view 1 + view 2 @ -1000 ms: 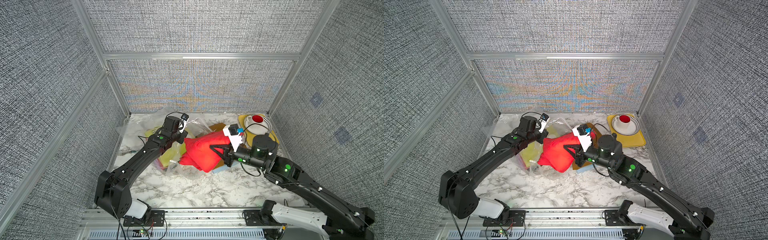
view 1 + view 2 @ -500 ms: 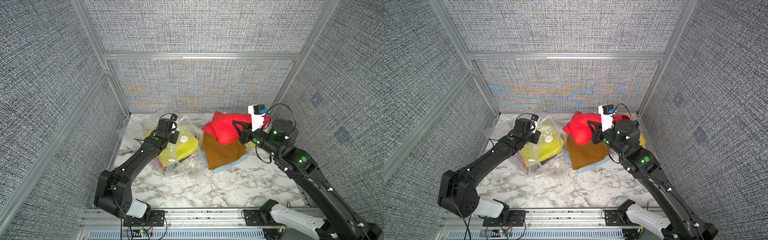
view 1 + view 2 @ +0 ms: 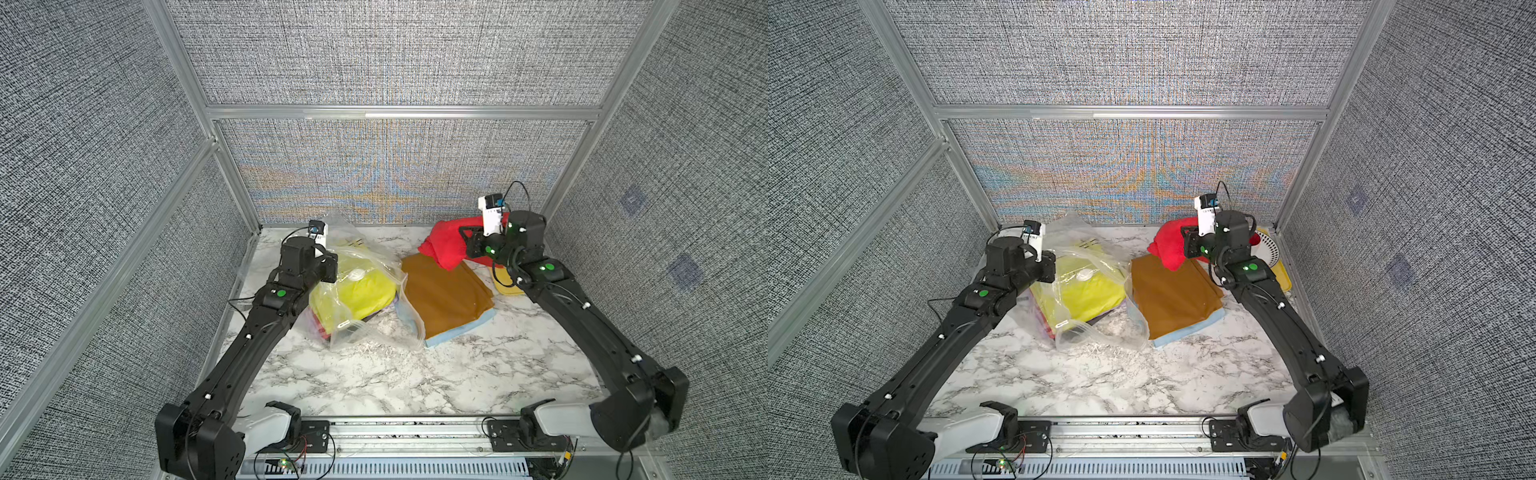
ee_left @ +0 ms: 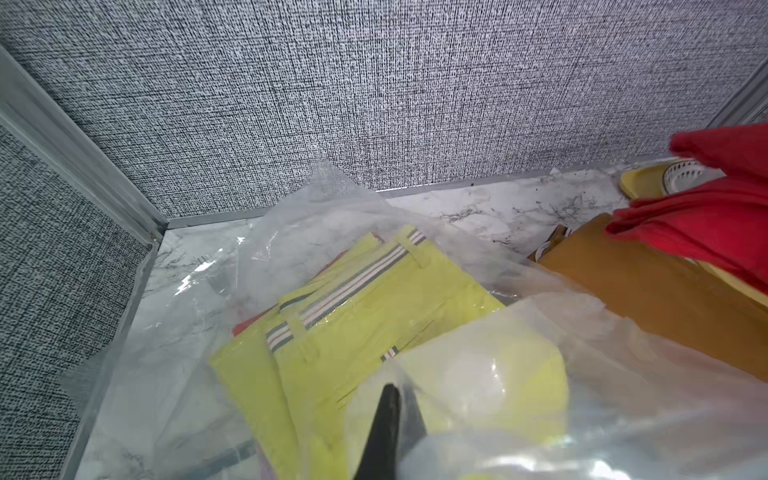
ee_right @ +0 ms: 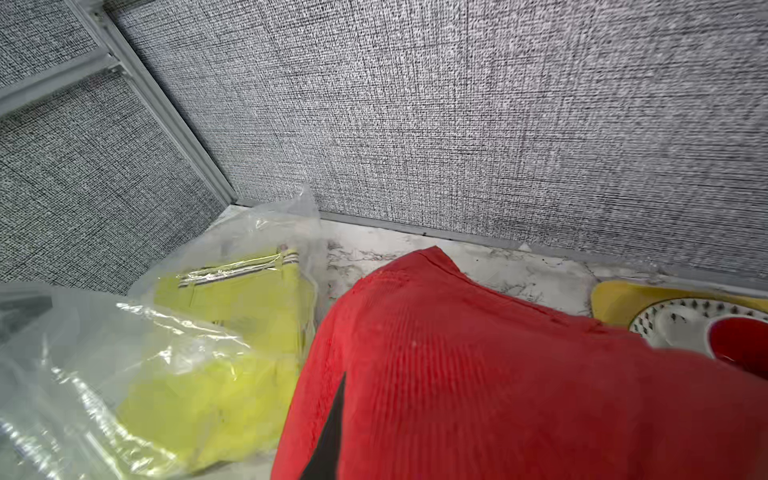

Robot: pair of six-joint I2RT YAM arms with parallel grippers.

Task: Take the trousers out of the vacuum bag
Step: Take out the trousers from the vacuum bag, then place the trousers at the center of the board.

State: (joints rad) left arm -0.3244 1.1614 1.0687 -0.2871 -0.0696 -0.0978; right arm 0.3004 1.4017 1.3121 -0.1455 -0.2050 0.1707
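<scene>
The clear vacuum bag (image 3: 374,338) lies left of centre with yellow trousers (image 3: 357,295) inside it. My left gripper (image 3: 332,266) is shut on a fold of the bag's plastic, and in the left wrist view the film runs between its fingertips (image 4: 390,415). My right gripper (image 3: 467,243) is shut on the red trousers (image 3: 442,247), which hang bunched above the far end of the mustard brown trousers (image 3: 444,295). Those lie flat outside the bag on a light blue pair (image 3: 457,332). In the right wrist view, red cloth (image 5: 478,374) covers all but one finger (image 5: 336,415).
A yellow tray (image 3: 1281,278) holding a patterned plate (image 3: 1268,253) sits in the back right corner, just behind the right wrist. A white cup with a red inside (image 5: 739,340) rests on that plate. Walls enclose the table on three sides. Bare marble table (image 3: 415,382) stretches in front of the clothes.
My right gripper has pulled the red trousers out of the bag's mouth and carried them up to the back right. The left gripper has moved left and slightly up, still holding the plastic.
</scene>
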